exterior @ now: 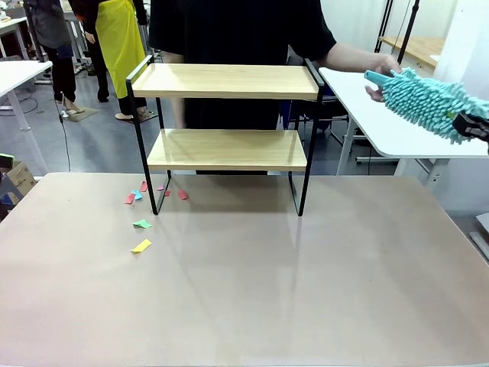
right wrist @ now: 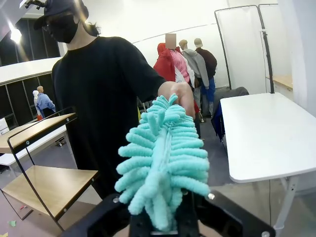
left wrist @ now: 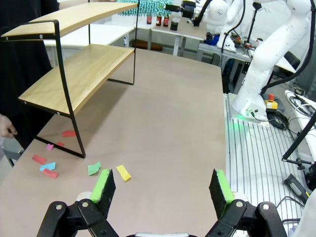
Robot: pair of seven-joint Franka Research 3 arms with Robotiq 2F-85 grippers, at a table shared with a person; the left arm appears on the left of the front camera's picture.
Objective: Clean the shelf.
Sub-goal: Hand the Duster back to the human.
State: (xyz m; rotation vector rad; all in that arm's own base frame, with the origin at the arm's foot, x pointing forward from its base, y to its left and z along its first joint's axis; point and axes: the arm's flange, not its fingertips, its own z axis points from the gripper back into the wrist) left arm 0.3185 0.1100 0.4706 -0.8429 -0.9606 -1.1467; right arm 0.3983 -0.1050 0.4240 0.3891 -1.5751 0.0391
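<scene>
The shelf (exterior: 225,80), two light wooden boards in a thin black frame, stands at the far middle of the brown table; it also appears as the shelf (left wrist: 74,74) and the shelf (right wrist: 44,185). My right gripper (exterior: 474,125) is at the right edge, level with the top board, shut on one end of a teal fluffy duster (exterior: 428,99). A person's hand (exterior: 382,73) holds the duster's other end. In the right wrist view the duster (right wrist: 163,158) rises from between the jaws toward the hand (right wrist: 177,94). My left gripper (left wrist: 162,190) hangs open over the table, holding nothing.
Coloured paper scraps (exterior: 141,245) lie on the table by the shelf's left legs, also seen as scraps (left wrist: 123,173). The person in black stands behind the shelf. A white table (exterior: 382,130) stands at the far right. The right arm's base (left wrist: 256,74) sits beside the table.
</scene>
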